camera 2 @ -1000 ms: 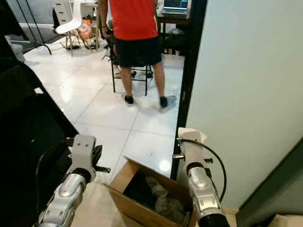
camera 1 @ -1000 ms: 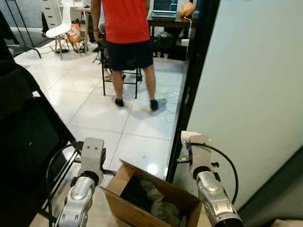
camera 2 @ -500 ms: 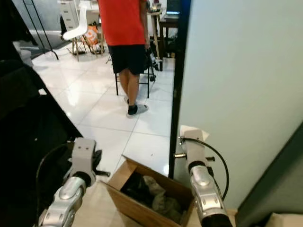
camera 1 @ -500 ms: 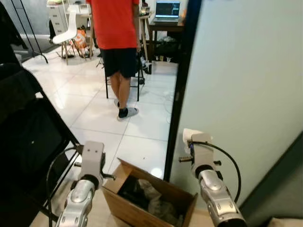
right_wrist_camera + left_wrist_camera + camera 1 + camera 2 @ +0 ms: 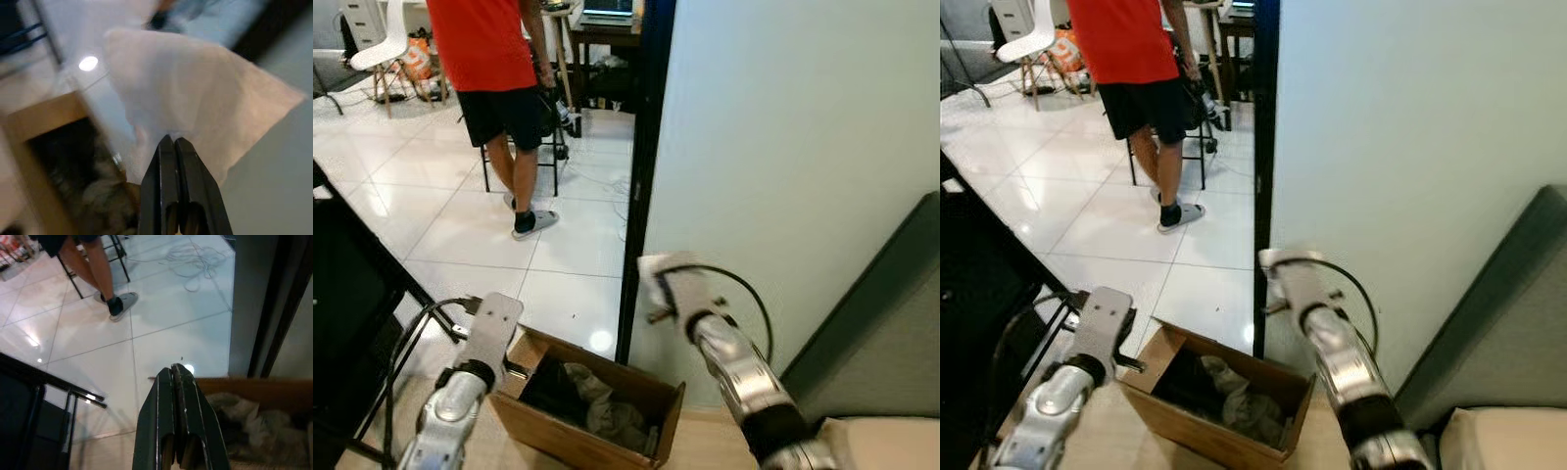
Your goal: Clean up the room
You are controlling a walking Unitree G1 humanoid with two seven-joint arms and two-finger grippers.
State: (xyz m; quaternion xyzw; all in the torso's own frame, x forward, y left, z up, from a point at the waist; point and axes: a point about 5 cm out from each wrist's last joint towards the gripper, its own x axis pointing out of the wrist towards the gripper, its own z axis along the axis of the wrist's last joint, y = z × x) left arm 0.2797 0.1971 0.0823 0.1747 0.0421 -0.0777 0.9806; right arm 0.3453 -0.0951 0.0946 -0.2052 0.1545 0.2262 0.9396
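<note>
An open cardboard box (image 5: 570, 439) sits on the floor by the door frame, with crumpled grey and dark cloth (image 5: 596, 410) inside. My right gripper (image 5: 175, 143) is shut on a white paper tissue (image 5: 195, 90); in the eye views the tissue (image 5: 655, 275) hangs above the box's right end, close to the wall. My left gripper (image 5: 175, 370) is shut with nothing in it and points over the box's left edge, with its wrist (image 5: 495, 325) just left of the box.
A person in a red shirt (image 5: 487, 44) and black shorts stands on the white tiles by a black chair (image 5: 548, 137). The black door frame (image 5: 642, 147) and pale wall (image 5: 783, 137) rise behind the box. A black rack (image 5: 357, 313) stands left, and a grey panel (image 5: 886, 333) right.
The view has swung to the right. The person has stepped slightly away from the door frame. My right arm now leans left with the tissue still in its grip.
</note>
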